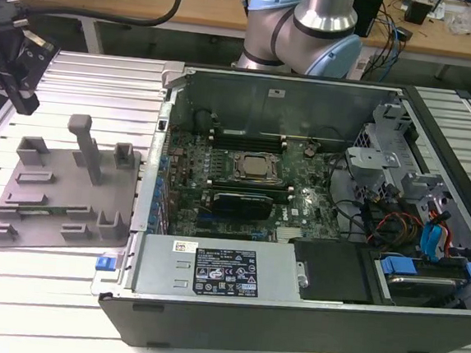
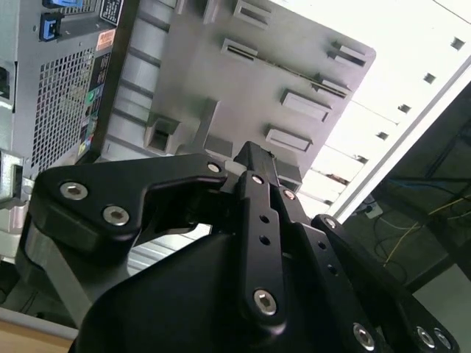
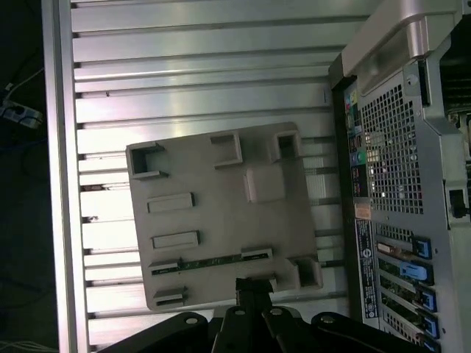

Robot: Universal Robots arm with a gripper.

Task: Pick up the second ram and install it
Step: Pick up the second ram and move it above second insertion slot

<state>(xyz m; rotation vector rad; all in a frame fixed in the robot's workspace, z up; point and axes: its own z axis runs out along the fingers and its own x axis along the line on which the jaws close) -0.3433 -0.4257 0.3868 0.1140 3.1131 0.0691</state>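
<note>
- Gripper (image 1: pixel 26 102) hangs over the slatted metal table (image 1: pixel 42 308) at the exterior view's left, past the far corner of the grey fixture plate (image 1: pixel 53 181). Jaws read as clenched together with nothing between them; the tips show in both wrist views (image 2: pixel 254 158) (image 3: pixel 254 287).
- Second ram (image 3: pixel 210 261): a thin green stick lying on edge in a long slot of the fixture plate (image 3: pixel 213 220), between two raised end blocks. The same stick shows in the exterior view (image 1: pixel 29 201) and in the second wrist view (image 2: pixel 291 68). It is not touched by the gripper.
- The plate also has several raised pockets and one tall post (image 1: pixel 86 143); the rectangular pockets look bare.
- Computer case (image 1: pixel 289 322) lies open on its side just beside the plate, at the exterior view's right.
- Inside the case:
  - green motherboard (image 1: pixel 299 207)
  - processor (image 1: pixel 253 167) in its socket, mid-board
  - labelled silver power supply (image 1: pixel 211 269) along the near wall
  - red and blue cables (image 1: pixel 416 234) in the drive bay end
</note>
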